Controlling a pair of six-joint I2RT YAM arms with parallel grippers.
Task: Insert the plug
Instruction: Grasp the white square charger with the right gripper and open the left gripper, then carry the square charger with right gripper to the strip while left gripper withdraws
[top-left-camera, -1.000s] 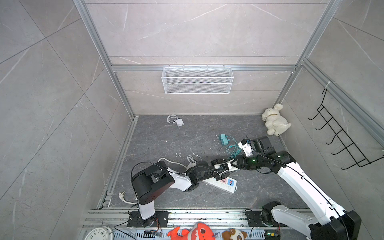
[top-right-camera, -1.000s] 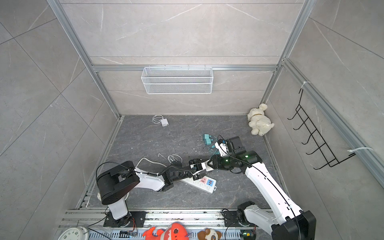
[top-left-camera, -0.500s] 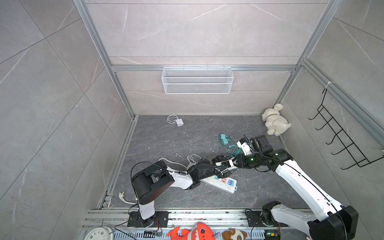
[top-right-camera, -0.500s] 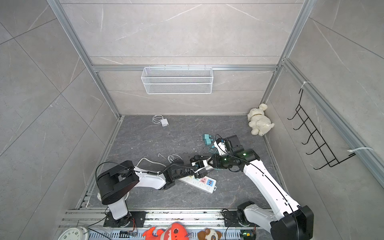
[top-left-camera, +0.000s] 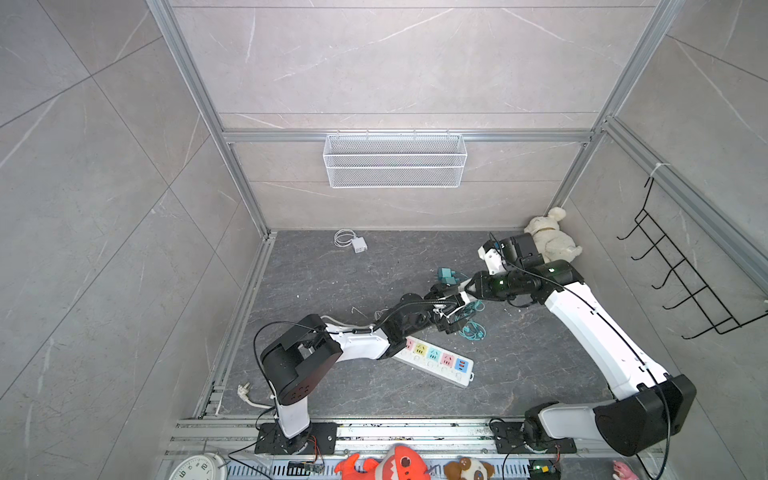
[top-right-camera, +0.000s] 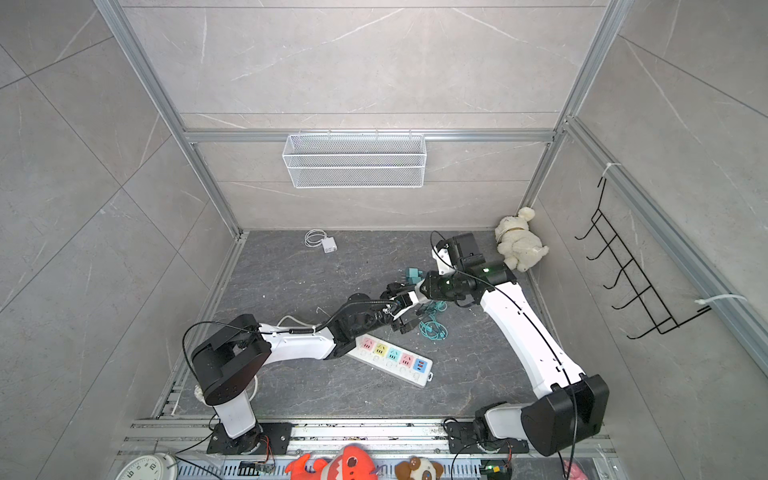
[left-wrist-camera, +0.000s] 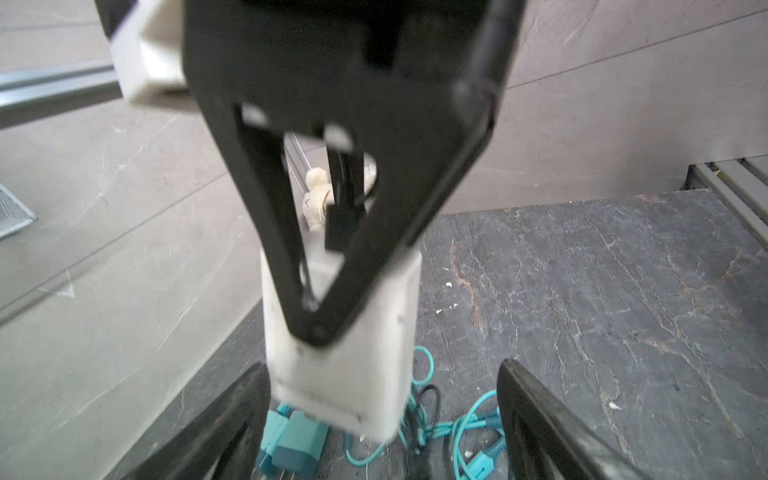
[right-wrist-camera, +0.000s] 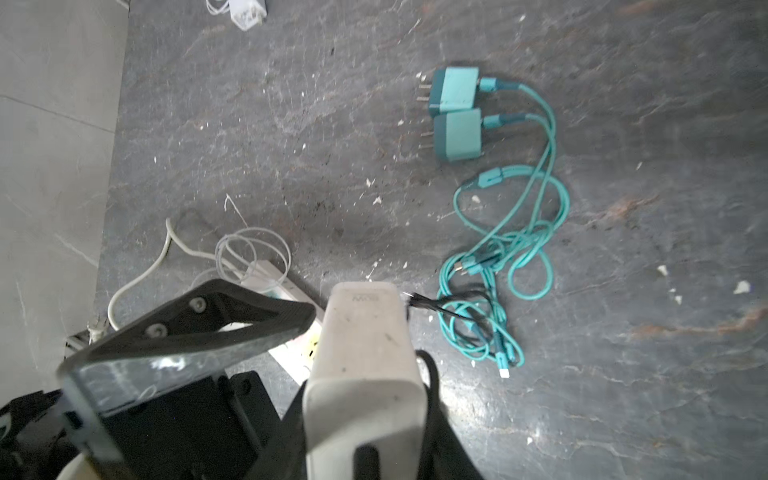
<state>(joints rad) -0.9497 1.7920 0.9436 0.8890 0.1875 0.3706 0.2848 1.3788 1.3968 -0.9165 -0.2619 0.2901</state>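
Handover noted. Over the last second the left hand (left-wrist-camera: 380, 374) had spread its fingers. They now stood wide, one just beside the casing of the white plug (right-wrist-camera: 363, 374) and the other well clear of it, gripping nothing. In the same second the right hand (right-wrist-camera: 365, 316) had pinched shut across the plug's body. We judged that it alone carried the plug, held in the air between the two hands, with the black lead (right-wrist-camera: 432, 307) trailing from the end farthest from the right wrist. We could not see the prongs, so we could not tell which way they faced. The meeting point had drifted off the end of the power strip (top-left-camera: 436, 361) to a spot above the teal cables (top-left-camera: 471, 328). The strip lay flat on the table (top-left-camera: 332, 282), below the right hand and back toward the arm bases, partly under the left forearm. We read this as the regrasp done and the insertion not yet begun. The left hand needed to back away, then the right hand could bring the plug down over a free socket.
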